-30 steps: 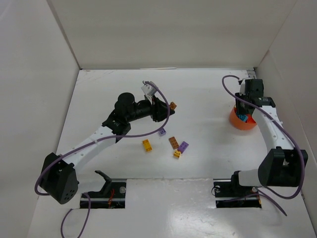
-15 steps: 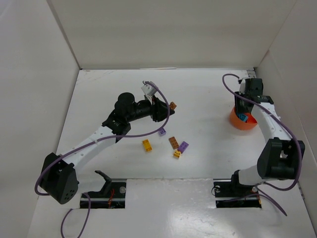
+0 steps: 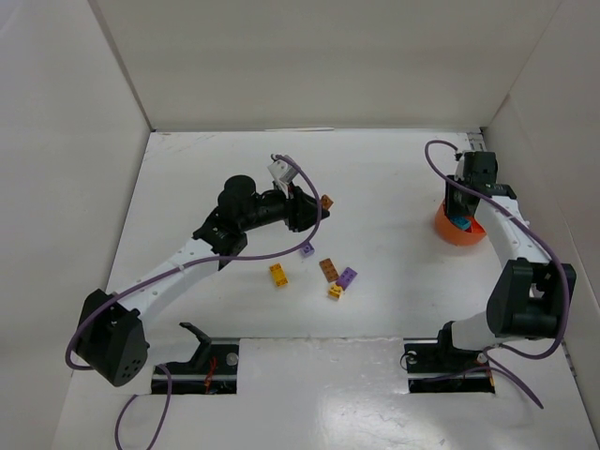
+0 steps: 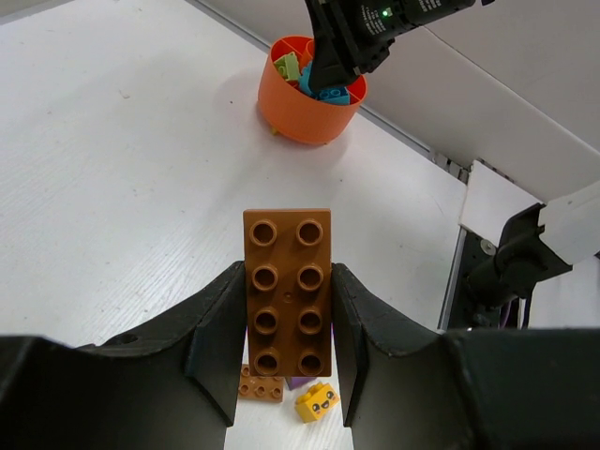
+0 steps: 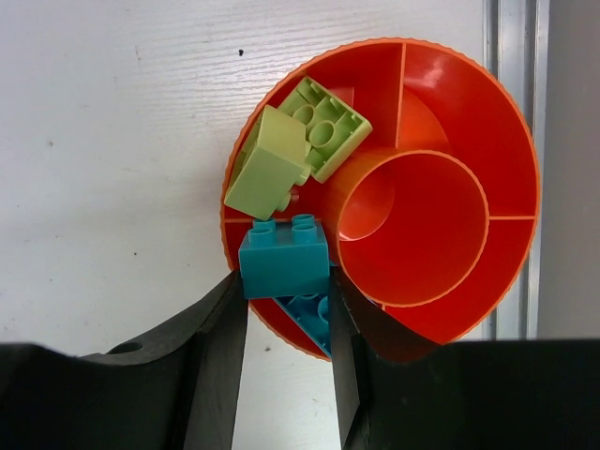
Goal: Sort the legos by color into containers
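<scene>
My left gripper (image 4: pixel 286 314) is shut on a brown two-by-four lego (image 4: pixel 287 281), held above the table near its middle (image 3: pixel 325 201). Over the orange container (image 5: pixel 506 103), a round bowl with dividers around a hub, my right gripper (image 5: pixel 286 281) is shut on a teal lego (image 5: pixel 283 255). Under it, inside the bowl, lies another teal lego (image 5: pixel 311 314). Two pale green legos (image 5: pixel 274 173) fill the neighbouring compartment. The bowl (image 3: pixel 459 234) stands at the right, with the right gripper (image 3: pixel 461 208) above its near-left rim.
Loose legos lie mid-table: a purple one (image 3: pixel 307 249), a yellow one (image 3: pixel 278 274), a brown one (image 3: pixel 328 268), another purple one (image 3: pixel 347 277) and a yellow one with a face (image 3: pixel 336 292). White walls enclose the table; the right wall is close to the bowl.
The right arm has shifted slightly, its elbow drawn in and its gripper still over the bowl with the teal lego. The left arm and its brown lego have not moved.
</scene>
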{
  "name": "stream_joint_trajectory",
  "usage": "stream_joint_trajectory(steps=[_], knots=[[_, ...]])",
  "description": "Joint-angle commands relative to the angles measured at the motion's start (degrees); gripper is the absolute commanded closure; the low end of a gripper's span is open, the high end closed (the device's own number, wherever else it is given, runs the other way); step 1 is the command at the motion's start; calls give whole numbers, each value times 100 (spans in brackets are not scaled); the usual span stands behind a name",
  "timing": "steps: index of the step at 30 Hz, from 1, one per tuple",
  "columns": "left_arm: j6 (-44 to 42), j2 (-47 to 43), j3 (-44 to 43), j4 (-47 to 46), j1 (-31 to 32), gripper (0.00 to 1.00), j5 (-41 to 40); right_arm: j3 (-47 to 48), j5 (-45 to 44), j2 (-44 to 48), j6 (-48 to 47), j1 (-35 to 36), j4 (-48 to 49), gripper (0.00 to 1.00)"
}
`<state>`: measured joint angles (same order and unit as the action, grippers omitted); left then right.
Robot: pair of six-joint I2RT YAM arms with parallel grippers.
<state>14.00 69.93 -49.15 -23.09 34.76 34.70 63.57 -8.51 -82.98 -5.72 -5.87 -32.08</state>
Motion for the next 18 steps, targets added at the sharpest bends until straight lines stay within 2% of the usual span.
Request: stream_joint_trajectory(steps=[1, 10, 12, 13, 18], knots=[[-73, -278, -69, -169, -22, 100, -50, -126, -124, -104, 298, -89, 8, 98], [-73, -331, -69, -117, -22, 100, -51, 94, -124, 220, 422, -90, -308, 63], [-125, -331, -69, -117, -22, 100, 19, 147, -124, 352, 422, -90, -422, 59], [-126, -331, -69, -117, -22, 100, 72, 147, -124, 414, 422, -90, -422, 53], [-178, -278, -174, -117, -22, 100, 361, 323, -177, 766, 422, -90, -660, 41]])
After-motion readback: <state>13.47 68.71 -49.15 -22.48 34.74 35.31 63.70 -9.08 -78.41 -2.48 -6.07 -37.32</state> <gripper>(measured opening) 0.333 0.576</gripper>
